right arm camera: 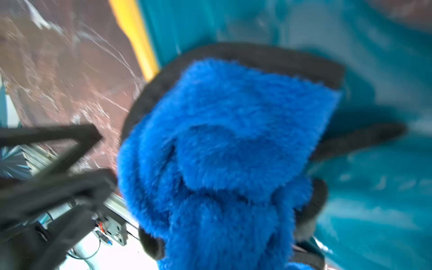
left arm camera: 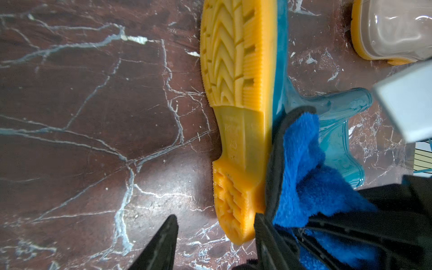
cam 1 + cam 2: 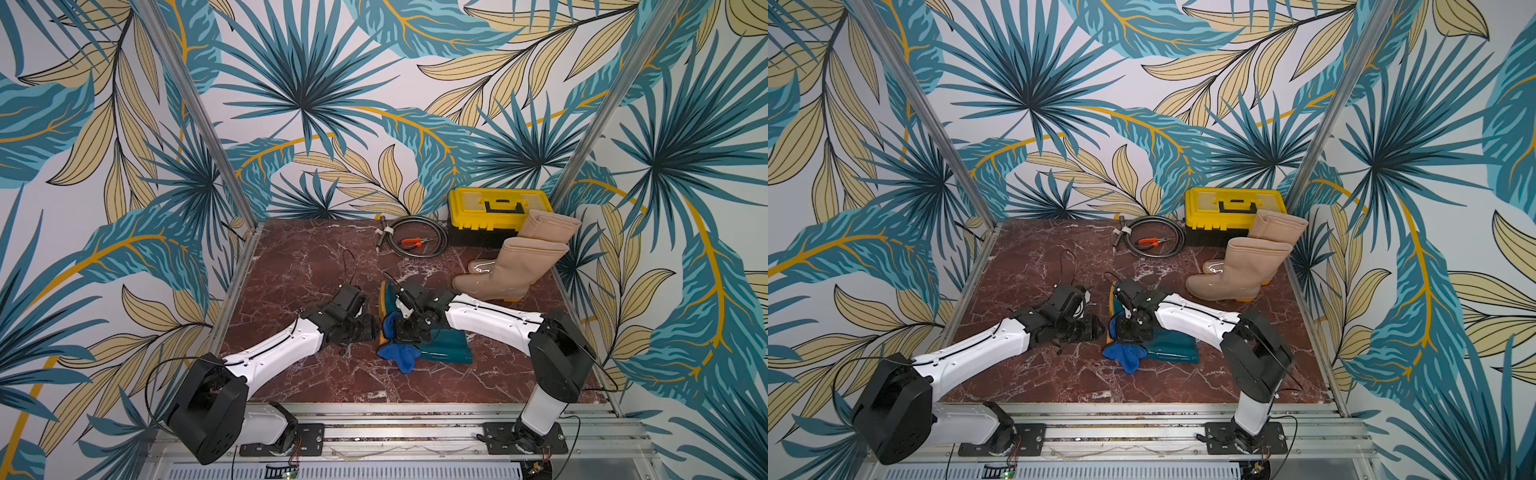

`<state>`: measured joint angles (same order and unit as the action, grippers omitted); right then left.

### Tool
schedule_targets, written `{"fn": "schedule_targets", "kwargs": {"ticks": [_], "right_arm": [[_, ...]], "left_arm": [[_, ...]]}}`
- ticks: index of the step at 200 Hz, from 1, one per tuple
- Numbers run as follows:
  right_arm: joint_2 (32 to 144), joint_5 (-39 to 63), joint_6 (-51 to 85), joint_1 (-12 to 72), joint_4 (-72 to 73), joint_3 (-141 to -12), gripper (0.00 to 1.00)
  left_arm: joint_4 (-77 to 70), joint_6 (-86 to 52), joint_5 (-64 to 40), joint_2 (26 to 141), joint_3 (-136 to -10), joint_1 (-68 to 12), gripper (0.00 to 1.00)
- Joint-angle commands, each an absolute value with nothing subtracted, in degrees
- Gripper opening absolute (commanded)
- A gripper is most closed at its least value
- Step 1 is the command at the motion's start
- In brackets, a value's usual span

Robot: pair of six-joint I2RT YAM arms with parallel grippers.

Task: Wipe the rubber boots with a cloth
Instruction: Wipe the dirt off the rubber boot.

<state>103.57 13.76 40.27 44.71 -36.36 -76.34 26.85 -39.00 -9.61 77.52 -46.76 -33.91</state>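
Observation:
A dark teal rubber boot point(image 3: 449, 349) point(image 3: 1177, 351) lies on its side mid-table, its orange-yellow sole point(image 2: 233, 70) turned toward my left arm. My right gripper point(image 1: 231, 229) is shut on the blue cloth point(image 3: 399, 355) point(image 3: 1125, 355) point(image 2: 301, 163), which is pressed against the boot's foot point(image 1: 374, 93) near the heel. My left gripper point(image 2: 215, 216) point(image 3: 374, 328) is open at the sole's heel. One of its fingers point(image 2: 264, 233) is at the heel's edge, and the other stands apart over the marble. Two beige-tan boots point(image 3: 515, 270) point(image 3: 548, 226) stand upright at the back right.
A yellow toolbox point(image 3: 494, 208) sits at the back right behind the tan boots. Left of it lie a coiled dark cable point(image 3: 415, 237) and orange-handled pliers point(image 3: 411, 243). Aluminium frame posts point(image 3: 199, 108) rise at the table's back corners.

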Motion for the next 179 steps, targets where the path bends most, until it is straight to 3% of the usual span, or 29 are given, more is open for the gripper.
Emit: {"fn": "schedule_targets", "kwargs": {"ticks": [1, 38, 58, 82, 147, 179], "right_arm": [[109.1, 11.7, 35.9, 41.8, -37.7, -86.8, 0.00], [118.3, 10.8, 32.5, 36.0, -43.0, -104.1, 0.00], [121.2, 12.0, 30.9, 35.4, -46.0, -107.0, 0.00], [117.4, 16.9, 33.2, 36.5, -41.8, -96.8, 0.00], [99.5, 13.3, 39.8, 45.7, -34.2, -67.9, 0.00], [98.7, 14.8, 41.7, 46.8, -31.6, -66.5, 0.00]], "left_arm": [[26.3, -38.8, -11.0, 78.2, -48.5, -33.7, 0.54], [26.3, -39.7, -11.0, 76.8, -47.8, -33.8, 0.54], [26.4, -39.8, -11.3, 76.3, -47.6, -33.7, 0.54], [26.4, -39.8, -10.7, 75.5, -47.3, -33.6, 0.55], [26.4, -39.4, -7.4, 75.4, -47.2, -33.6, 0.54], [26.3, -37.1, -6.2, 76.1, -49.9, -34.1, 0.52]]}}
